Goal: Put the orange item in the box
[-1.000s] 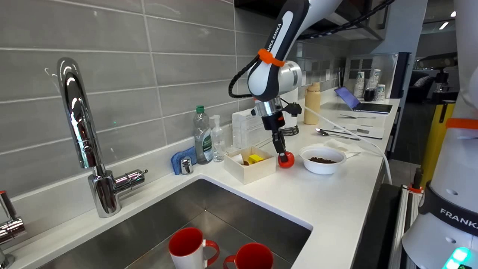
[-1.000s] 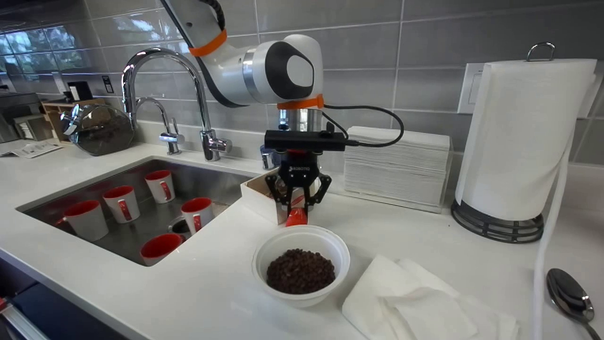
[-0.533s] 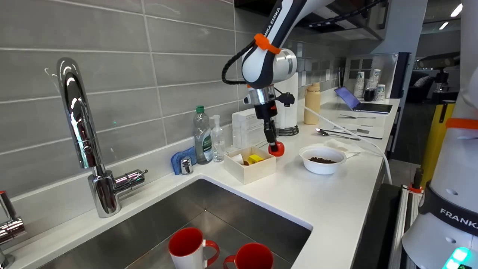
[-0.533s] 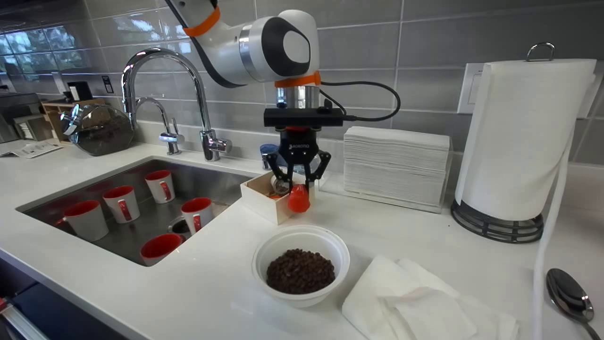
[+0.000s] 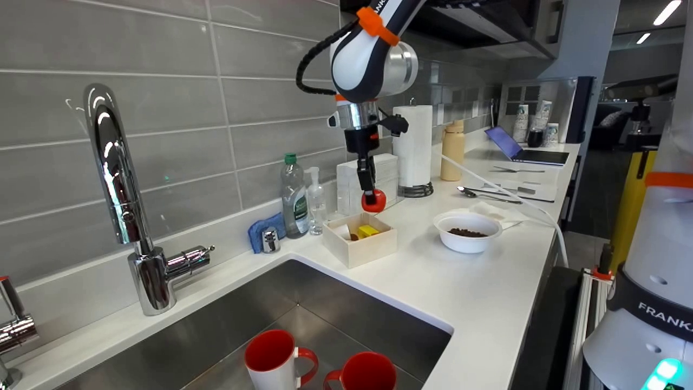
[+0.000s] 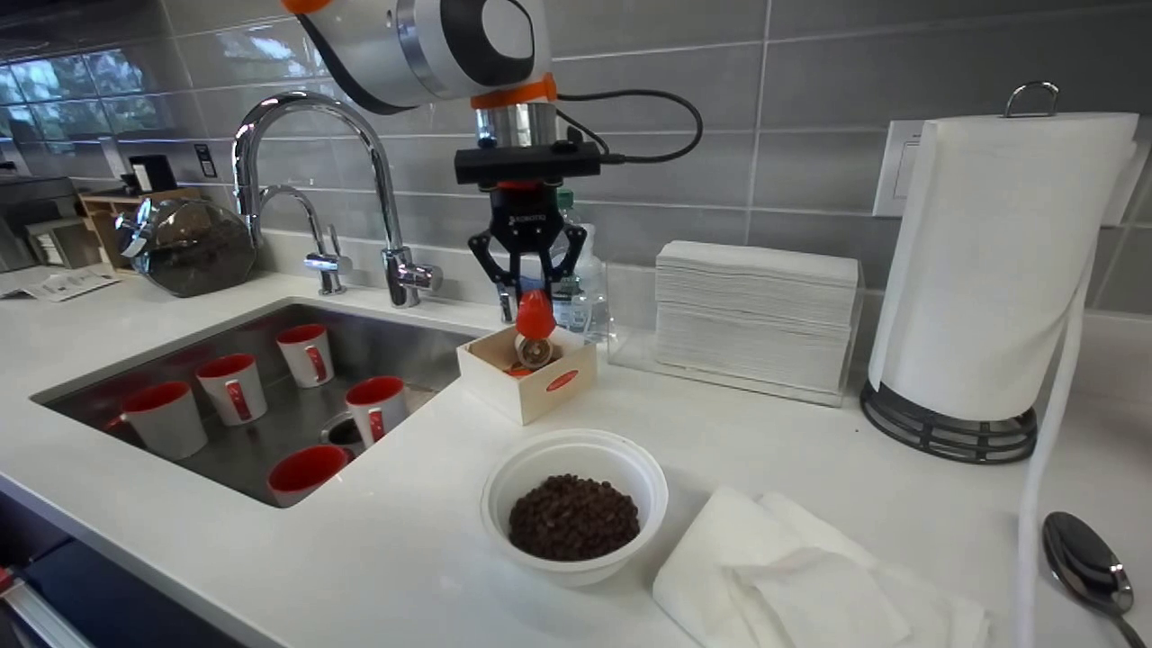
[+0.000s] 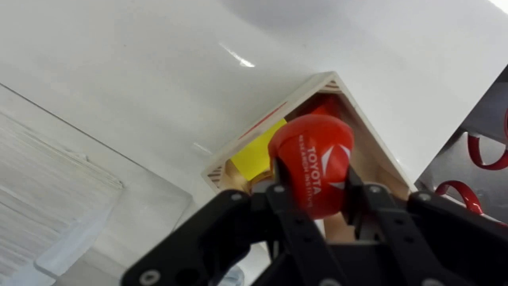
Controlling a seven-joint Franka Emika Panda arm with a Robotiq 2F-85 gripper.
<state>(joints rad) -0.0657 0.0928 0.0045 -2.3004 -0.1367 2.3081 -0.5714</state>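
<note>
My gripper [image 6: 535, 299] pinches the orange item [image 7: 317, 163] from both sides and holds it above the box [image 5: 373, 250], likely so letting go would drop it inside. Inside the box lies the yellow piece [image 7: 256, 154]; apart from the box stands the bowl [image 6: 576, 457], probably out of my way

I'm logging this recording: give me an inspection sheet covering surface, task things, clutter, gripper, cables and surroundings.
Surface: white counter, sink set into it.
Task things: orange-red item held above the box, not in it; a yellow piece lies inside.
Clutter: bowl with dark contents, napkin, spoon.
Gripper: closed on the item.
Cables: black cable looping beside the arm; white cord over the counter.
Surroundings: tiled wall, cups in the sink, paper roll.
</note>
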